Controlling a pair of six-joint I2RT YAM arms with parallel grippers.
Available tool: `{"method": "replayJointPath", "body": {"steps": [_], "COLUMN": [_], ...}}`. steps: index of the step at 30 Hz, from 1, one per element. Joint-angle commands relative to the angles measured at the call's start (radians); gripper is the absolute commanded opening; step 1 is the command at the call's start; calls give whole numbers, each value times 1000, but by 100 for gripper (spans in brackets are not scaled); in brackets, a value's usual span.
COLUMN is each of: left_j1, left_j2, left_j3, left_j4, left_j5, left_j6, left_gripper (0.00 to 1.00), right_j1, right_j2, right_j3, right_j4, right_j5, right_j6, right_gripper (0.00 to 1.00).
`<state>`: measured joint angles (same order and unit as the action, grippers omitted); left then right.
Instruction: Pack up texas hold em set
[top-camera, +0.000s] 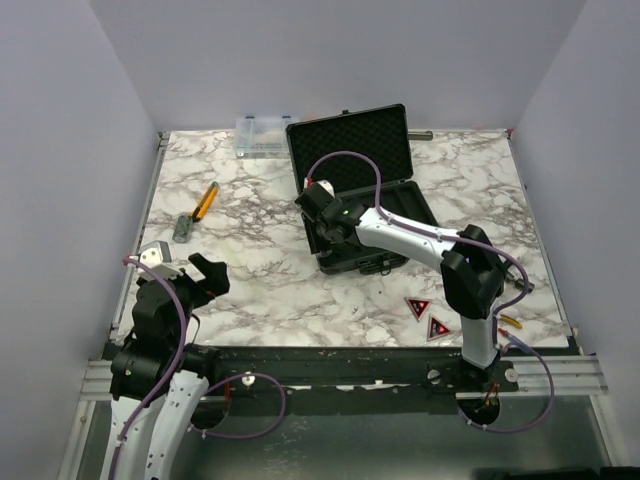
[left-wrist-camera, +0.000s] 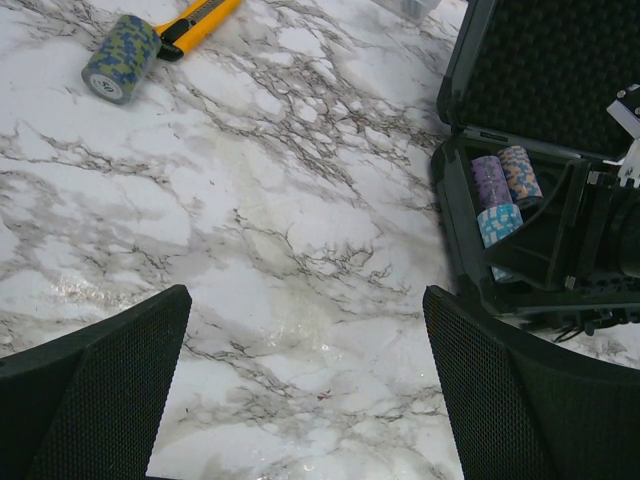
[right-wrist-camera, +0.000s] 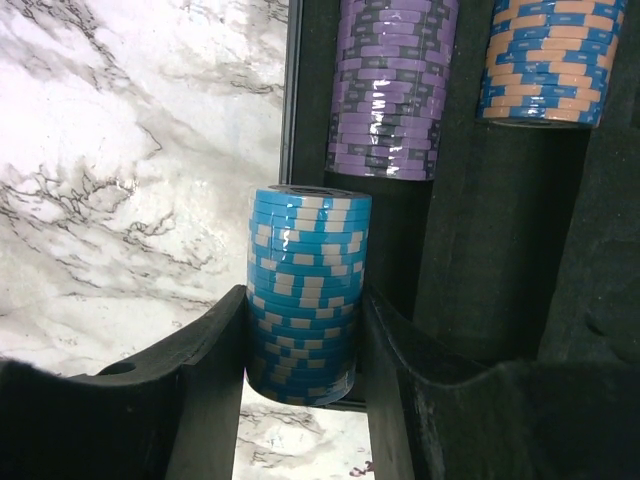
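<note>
The black case (top-camera: 352, 140) stands open at the back middle, foam lid up. My right gripper (right-wrist-camera: 305, 340) is shut on a light-blue chip stack (right-wrist-camera: 305, 290), held lengthwise over the case's left wall (right-wrist-camera: 308, 100). A purple stack (right-wrist-camera: 390, 90) and an orange-blue stack (right-wrist-camera: 545, 60) lie in the tray slots. From the left wrist view, the light-blue stack (left-wrist-camera: 497, 222) sits just inside the case (left-wrist-camera: 452, 225). My left gripper (left-wrist-camera: 305, 390) hangs open over bare marble at the near left (top-camera: 205, 270). A dark blue-green chip stack (left-wrist-camera: 120, 58) lies on its side. Two red-black triangles (top-camera: 417, 307) (top-camera: 438, 327) rest near the right arm's base.
An orange-handled tool (left-wrist-camera: 195, 20) lies beside the loose chip stack at the left. A clear plastic organiser box (top-camera: 262, 135) sits at the back, left of the case lid. The right arm (top-camera: 420, 235) reaches across the case's front.
</note>
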<state>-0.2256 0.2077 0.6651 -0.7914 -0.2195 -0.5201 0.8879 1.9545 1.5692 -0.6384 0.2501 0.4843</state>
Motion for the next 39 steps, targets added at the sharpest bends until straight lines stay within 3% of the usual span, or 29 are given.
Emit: {"method": "replayJointPath", "body": {"steps": [1,20,29,32,39], "left_j1": [-7,-6,-6,-6,-6], "left_j2": [6,5,-3,-2,1], "left_j3": [-5,-5,-7,-7,-5], "left_j4": [-1,-2,-2,-2,-2], "left_j5": [-23,-26,-26,-26,-24], "left_j6": [-8,-9,-9,-9,-8], "left_gripper": [98,98,98,98,98], "right_j1": [-13,-24,-26,-27,-27], "right_j2": [48,77,52,41,-15], "right_j3": [26,65,45,50,68], "right_j4": [1,-19,-60,-71,-76], "right_j5": [15,60,125,147,156], "right_j6": [-29,-45,-8,-7,-28], "right_gripper": [4,33,74,81,84]}}
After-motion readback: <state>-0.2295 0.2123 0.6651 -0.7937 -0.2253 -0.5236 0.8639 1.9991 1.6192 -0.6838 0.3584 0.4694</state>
